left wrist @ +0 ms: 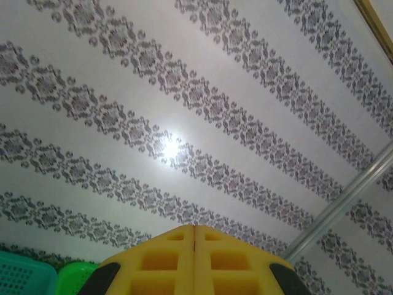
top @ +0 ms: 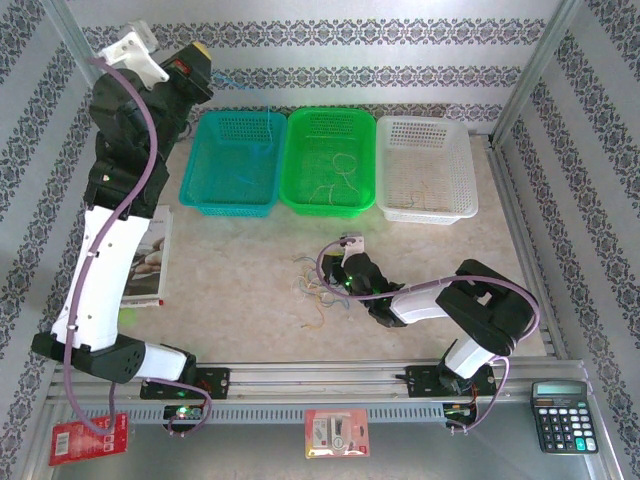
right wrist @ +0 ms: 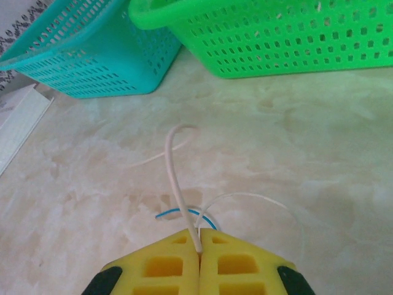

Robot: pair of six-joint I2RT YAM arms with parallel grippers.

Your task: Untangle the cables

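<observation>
The cables point(top: 312, 292) lie in a loose tangle on my marbled beige tabletop point(top: 240, 290). The right gripper point(right wrist: 199, 246) is at the tangle, its jaws pinched on one whitish cable point(right wrist: 174, 178). That cable runs lengthwise away from the fingertips toward the baskets and hooks right at its far end. Patterned wallpaper point(left wrist: 184, 92) lines the walls. Beyond, the teal basket point(top: 225, 208), green basket point(top: 325, 208) and white basket point(top: 425, 213) each hold thin strands. My left gripper point(left wrist: 194, 236) is raised, its jaws pressed together on a thin blue cable.

The cables point(top: 312, 292), thin whitish, blue and tan strands, lie loosely tangled on the table point(top: 240, 280)
</observation>
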